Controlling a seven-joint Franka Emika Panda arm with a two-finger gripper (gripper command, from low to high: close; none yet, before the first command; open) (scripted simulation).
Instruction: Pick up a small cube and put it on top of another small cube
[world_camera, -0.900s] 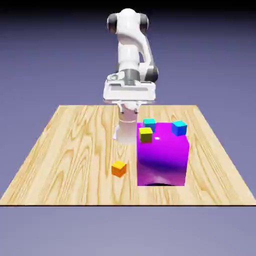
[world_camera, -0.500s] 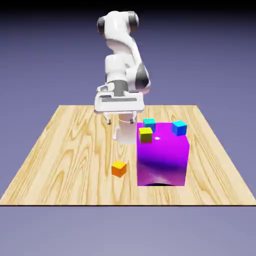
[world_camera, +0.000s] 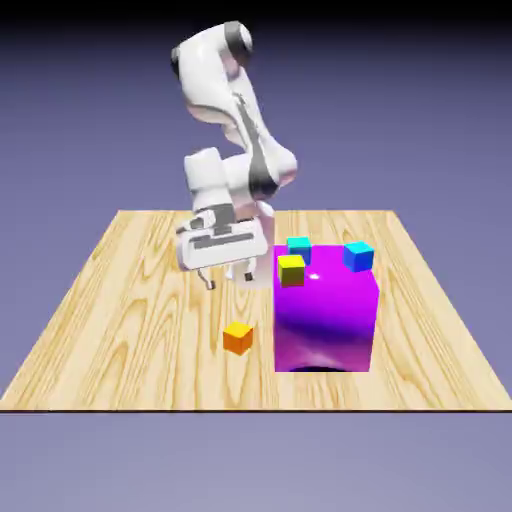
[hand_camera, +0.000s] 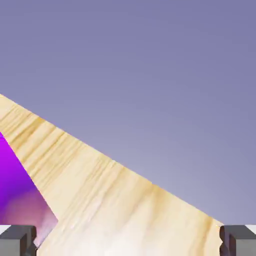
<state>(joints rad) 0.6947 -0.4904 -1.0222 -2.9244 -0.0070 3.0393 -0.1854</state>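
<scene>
The jaws (world_camera: 230, 283) are hanging above the desk (world_camera: 130, 330), released and holding nothing, their fingers standing wide apart. In the exterior view they are tilting a little and sitting behind and to the left of the small orange cube (world_camera: 238, 338), which is resting on the desk just beside the purple block (world_camera: 323, 320). The hand view is showing desk and block but no orange cube, so the step in hand, reaching for it, is probably calling for a shift toward the cube, squaring the wrist to its faces, and levelling before a straight descent. Since the block is standing so near, the finger on that side is needing care; a wide swing could be knocking it and jolting the yellow-green cube (world_camera: 291, 271), the teal cube (world_camera: 299, 249) and the blue cube (world_camera: 358, 257) lying on top.
</scene>
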